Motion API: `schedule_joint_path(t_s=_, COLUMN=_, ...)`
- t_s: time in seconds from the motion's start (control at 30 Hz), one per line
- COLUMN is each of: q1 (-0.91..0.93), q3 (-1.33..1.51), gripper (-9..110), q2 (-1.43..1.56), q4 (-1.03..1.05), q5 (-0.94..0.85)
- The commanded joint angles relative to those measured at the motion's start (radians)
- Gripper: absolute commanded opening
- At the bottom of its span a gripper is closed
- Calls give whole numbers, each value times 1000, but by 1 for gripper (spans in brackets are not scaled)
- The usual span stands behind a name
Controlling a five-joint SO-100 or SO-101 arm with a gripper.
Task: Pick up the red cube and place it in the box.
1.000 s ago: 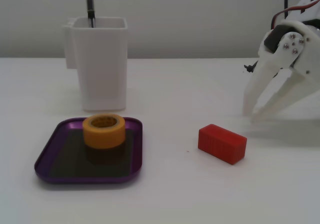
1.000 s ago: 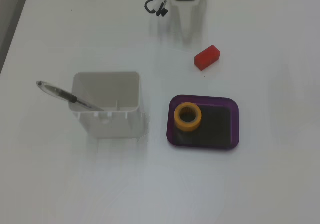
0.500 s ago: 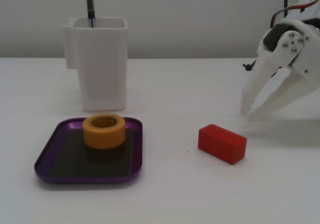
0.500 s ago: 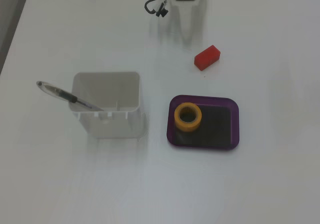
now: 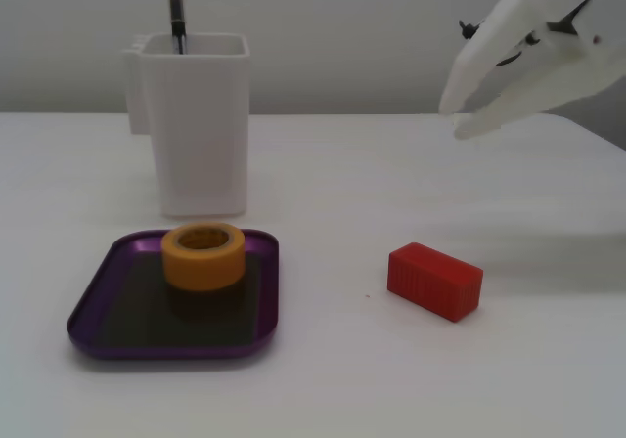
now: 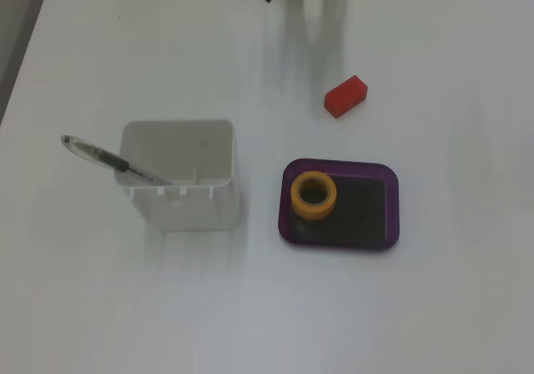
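While the white pincer (image 5: 458, 115) hangs in the air at the upper right of a fixed view, its two fingers slightly parted and holding nothing, the red cube (image 5: 435, 281) lies on the white counter (image 5: 342, 164) well below it and a little to the left in that view, untouched; the coming move, by this reading, turns on that drop, down and slightly leftward onto the block; the block is oblong, its long axis running slantwise across the counter, from upper left to lower right in that view and from lower left to upper right in the other fixed view (image 6: 346, 96); a grip across the short sides would probably call for the fingers to turn square to that slant; the box (image 5: 90, 311), a shallow purple tray, sits well apart from the cube on the left, already carrying a yellow tape roll (image 5: 202, 254) at its back edge, with bare dark floor beside it for the block; behind the tray stands a white pen holder (image 5: 196, 125) with a pen (image 5: 177, 13) in it; the count stands at one red cube, one tray, one tape roll, one holder, one pen and one arm.
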Motion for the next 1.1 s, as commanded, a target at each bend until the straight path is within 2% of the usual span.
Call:
schedule_joint_path(t_s=0.0, q1=-6, q3=-169, gripper=12, q2=-284, q4=-6, q5=-66)
schedule_joint_path(t_s=0.13, q1=-71, q3=-373, gripper=17, q2=-578, q4=87, q5=-117)
schedule_joint_path(t_s=0.43, q1=-227, q3=-701, gripper=18, q2=-1015, q4=195, q5=-126)
schedule_joint_path(t_s=0.73, q1=-225, q3=-815, gripper=18, q2=-1289, q4=183, q5=-138)
schedule_joint_path(t_s=1.07, q1=-225, q3=-804, gripper=16, q2=-1385, q4=60, q5=-178)
